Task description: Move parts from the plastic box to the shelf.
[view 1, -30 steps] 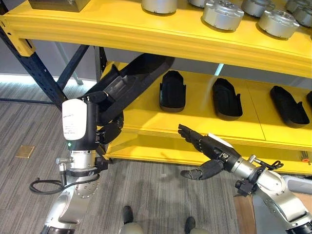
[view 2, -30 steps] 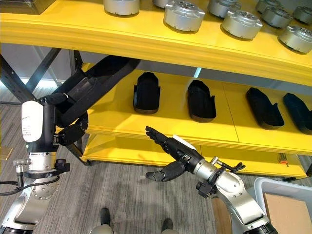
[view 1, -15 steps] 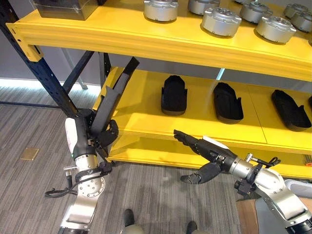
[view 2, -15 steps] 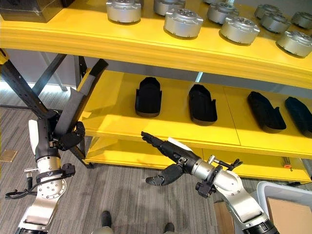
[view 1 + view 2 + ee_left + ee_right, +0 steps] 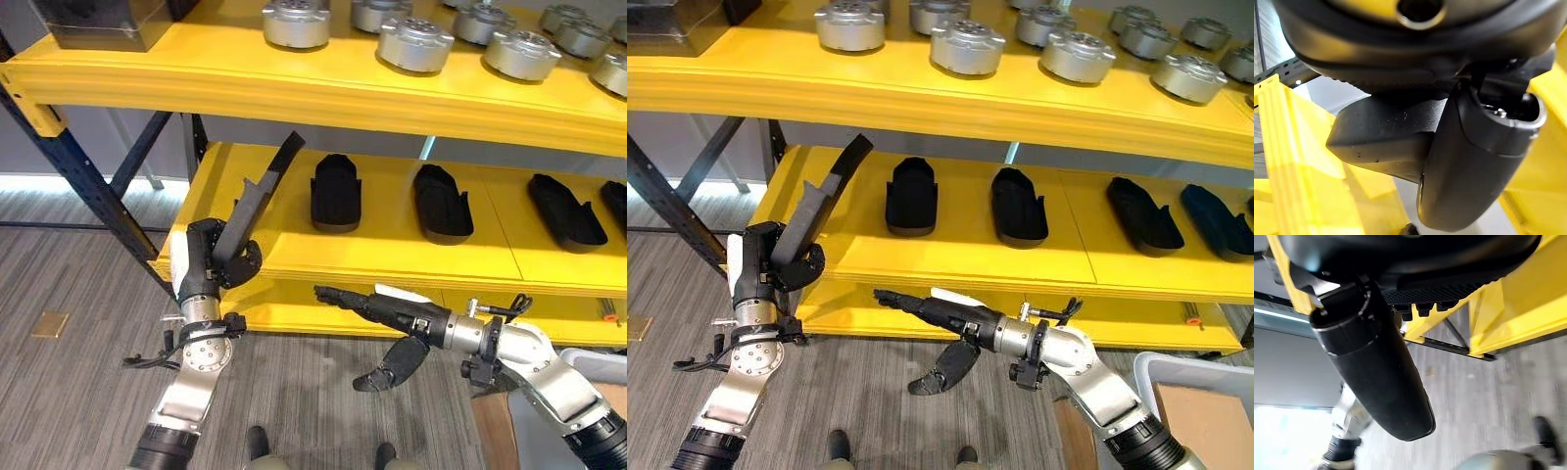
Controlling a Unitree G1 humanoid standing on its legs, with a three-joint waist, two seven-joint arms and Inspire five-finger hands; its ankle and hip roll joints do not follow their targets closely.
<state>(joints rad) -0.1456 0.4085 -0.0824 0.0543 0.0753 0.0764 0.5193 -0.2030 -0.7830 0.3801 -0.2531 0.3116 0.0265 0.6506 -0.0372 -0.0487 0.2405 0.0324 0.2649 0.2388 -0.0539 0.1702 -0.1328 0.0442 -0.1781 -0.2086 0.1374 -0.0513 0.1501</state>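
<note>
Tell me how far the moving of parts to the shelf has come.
Done: black parts already lie in a row on the middle shelf. In hand: the left hand grips one long black part, tilted at the shelf's left end, not yet set down. The right hand is open and holds nothing.

The shelf is bright yellow, its boards and front rails alike, on dark blue-black struts. The long part clasped in the left hand's dark fingers is matte black, as are the moulded parts lying on the shelf beyond the fingers. The round parts on the upper board are silver-grey metal. The right hand is black with a white cover on its back. The floor is grey carpet with fine streaks, bearing one small tan square.
</note>
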